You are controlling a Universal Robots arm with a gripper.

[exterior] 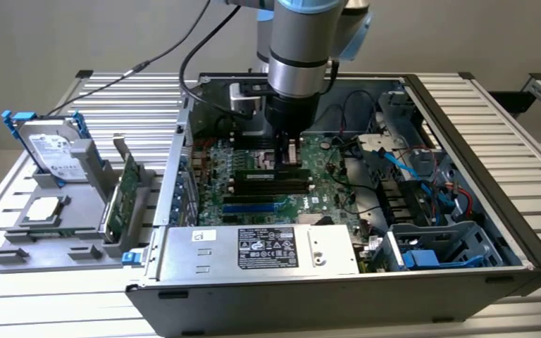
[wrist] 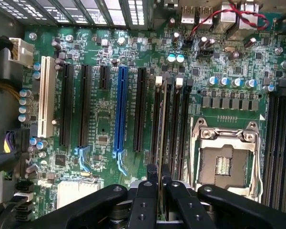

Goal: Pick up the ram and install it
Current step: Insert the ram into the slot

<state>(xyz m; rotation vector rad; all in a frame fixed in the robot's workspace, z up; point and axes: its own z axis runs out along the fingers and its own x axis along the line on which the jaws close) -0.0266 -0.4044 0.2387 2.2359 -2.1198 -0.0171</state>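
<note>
1. The ram (wrist: 162, 124), a long, thin green circuit-board stick seen edge-on in the wrist view, hangs over the bank of black plastic memory slots (wrist: 174, 129) and runs along their length. I cannot tell whether its lower edge has entered a slot.
2. The black metal hand (wrist: 162, 193) is closed on the ram, its 2 fingers pinching the stick's flat faces. In the exterior view it sits low inside the open dark-grey computer case (exterior: 346, 310), above the green motherboard (exterior: 332, 172).
3. The slots lie close together. If the stick is slightly off sideways, its edge would likely land on the wall between 2 slots, and pushing down there could flex or crack it.
4. The small white latch tabs (wrist: 158, 80) sit at the slot ends. A tab that is not swung open would probably stop the ram short, leaving it half seated.
5. The grip covers little of the stick's length. The ram could pivot between the fingers, so 1 end seats first and the stick jams at a tilt.
6. The silver metal processor socket (wrist: 224, 160), with its contacts exposed, lies just beside the slots. A slipped stick or a drifting finger could damage them.
</note>
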